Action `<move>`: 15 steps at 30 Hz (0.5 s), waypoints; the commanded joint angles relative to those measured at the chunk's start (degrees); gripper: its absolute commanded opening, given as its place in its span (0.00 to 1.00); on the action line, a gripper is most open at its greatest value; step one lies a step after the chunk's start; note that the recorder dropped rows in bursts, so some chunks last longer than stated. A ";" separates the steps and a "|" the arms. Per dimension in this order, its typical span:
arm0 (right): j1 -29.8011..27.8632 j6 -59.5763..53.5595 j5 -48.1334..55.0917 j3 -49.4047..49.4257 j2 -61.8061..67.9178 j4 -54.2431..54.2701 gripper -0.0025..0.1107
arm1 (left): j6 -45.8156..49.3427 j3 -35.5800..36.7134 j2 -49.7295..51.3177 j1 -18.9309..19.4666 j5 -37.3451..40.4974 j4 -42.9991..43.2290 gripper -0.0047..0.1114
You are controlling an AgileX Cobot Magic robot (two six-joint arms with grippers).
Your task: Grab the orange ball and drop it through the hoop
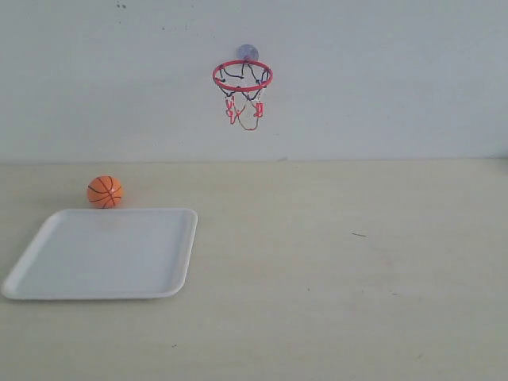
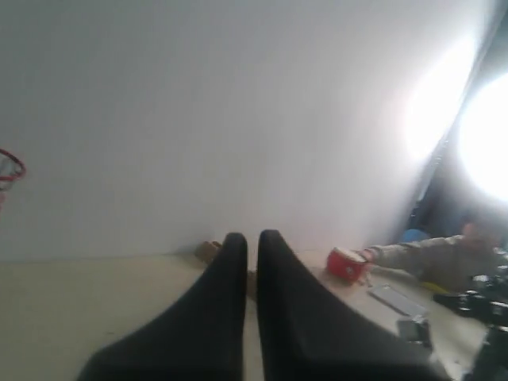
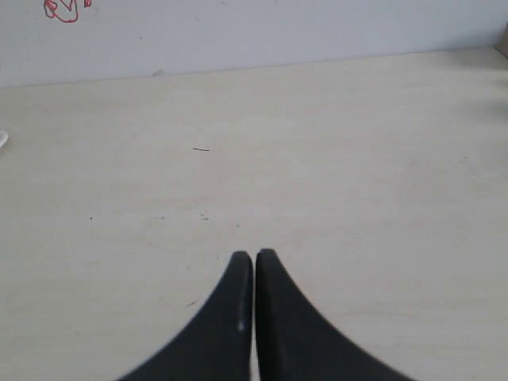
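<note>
The orange ball (image 1: 104, 191) rests on the table just behind the far left corner of the white tray (image 1: 48, 270). The hoop (image 1: 242, 77) hangs on the back wall by its suction cup, net dangling; its red ring (image 2: 9, 167) shows at the edge of the left wrist view, and a bit of its net (image 3: 63, 9) in the right wrist view. Neither arm appears in the exterior view. My left gripper (image 2: 252, 238) is shut with nothing in it, pointing along the table toward the wall. My right gripper (image 3: 254, 255) is shut and empty above bare table.
The tray lies flat with nothing on it at the front left. Beyond the table's end, the left wrist view shows a red container (image 2: 347, 264), a person's arm (image 2: 429, 252) and a bright lamp (image 2: 486, 147).
</note>
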 commanded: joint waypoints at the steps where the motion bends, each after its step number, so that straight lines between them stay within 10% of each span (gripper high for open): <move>1: 0.02 -0.10 -0.35 -0.03 -0.30 -0.43 0.02 | -4.80 0.85 -1.39 -0.15 -1.82 13.97 0.08; 8: 0.02 -0.10 -0.22 -0.03 -0.30 -0.43 0.02 | -34.19 10.68 -2.24 0.84 -10.51 50.92 0.08; 15: 0.02 -0.10 -0.22 -0.03 -0.30 -0.43 0.02 | -42.03 24.25 -2.24 5.51 -20.64 56.80 0.08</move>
